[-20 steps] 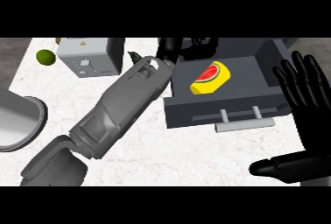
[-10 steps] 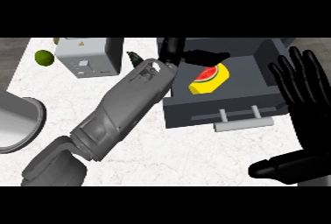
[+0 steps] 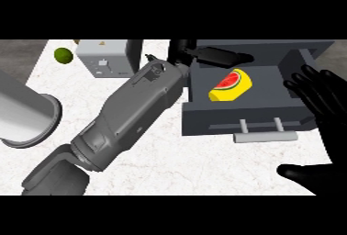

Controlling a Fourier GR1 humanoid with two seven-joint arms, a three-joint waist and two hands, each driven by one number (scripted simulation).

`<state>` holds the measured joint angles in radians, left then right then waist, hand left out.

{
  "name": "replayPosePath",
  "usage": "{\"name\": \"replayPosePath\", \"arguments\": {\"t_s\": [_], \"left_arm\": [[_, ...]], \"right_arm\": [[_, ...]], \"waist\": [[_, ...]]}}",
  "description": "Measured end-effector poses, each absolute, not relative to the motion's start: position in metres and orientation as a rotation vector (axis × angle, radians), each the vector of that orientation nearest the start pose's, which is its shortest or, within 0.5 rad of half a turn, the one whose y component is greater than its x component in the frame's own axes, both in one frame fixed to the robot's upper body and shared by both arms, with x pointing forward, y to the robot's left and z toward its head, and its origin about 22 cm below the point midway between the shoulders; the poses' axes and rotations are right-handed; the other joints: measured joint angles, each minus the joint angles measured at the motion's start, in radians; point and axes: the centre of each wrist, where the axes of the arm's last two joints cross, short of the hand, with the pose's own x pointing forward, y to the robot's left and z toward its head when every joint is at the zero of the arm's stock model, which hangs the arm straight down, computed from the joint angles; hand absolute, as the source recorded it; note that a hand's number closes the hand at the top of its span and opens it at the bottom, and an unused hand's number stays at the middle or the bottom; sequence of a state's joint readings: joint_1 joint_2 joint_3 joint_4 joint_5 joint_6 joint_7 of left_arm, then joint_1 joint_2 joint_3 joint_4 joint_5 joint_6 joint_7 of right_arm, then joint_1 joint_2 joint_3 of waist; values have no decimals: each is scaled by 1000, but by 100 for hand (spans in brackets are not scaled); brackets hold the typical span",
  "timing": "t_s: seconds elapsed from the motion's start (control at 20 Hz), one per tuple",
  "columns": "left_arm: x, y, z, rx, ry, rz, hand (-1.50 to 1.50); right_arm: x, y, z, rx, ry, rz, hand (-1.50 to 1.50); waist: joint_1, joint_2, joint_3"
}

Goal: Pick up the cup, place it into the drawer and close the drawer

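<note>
Head view: cup (image 3: 230,86) lies in drawer (image 3: 224,120), apart from left hand's (image 3: 181,49) straight fingers (image 3: 220,56).

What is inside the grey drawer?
A yellow cup with a watermelon picture sits inside the drawer. The left hand hangs over the drawer's back left corner, so whatever lies under it is hidden.

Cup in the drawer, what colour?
The cup is yellow with a red watermelon-slice picture; head view.
</note>
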<state>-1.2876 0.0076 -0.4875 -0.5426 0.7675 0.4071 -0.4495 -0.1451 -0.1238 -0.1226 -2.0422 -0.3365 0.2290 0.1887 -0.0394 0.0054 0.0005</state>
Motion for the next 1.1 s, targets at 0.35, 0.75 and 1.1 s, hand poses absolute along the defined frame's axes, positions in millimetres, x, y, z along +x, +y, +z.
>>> {"name": "replayPosePath", "arguments": {"t_s": [0.35,0.75,1.1], "left_arm": [[423,45,153,-320,-1957,-16,-150],[401,114,137,-289,-1919,92,-150],[363,181,118,-259,-1892,152,-150]], "right_arm": [[221,-270,150,242,-1978,370,150],[212,-269,149,94,-1916,555,150],[226,-262,130,-3,-1846,623,150]], "waist": [[46,-12,-1],[74,-18,-1],[68,-12,-1]]}}
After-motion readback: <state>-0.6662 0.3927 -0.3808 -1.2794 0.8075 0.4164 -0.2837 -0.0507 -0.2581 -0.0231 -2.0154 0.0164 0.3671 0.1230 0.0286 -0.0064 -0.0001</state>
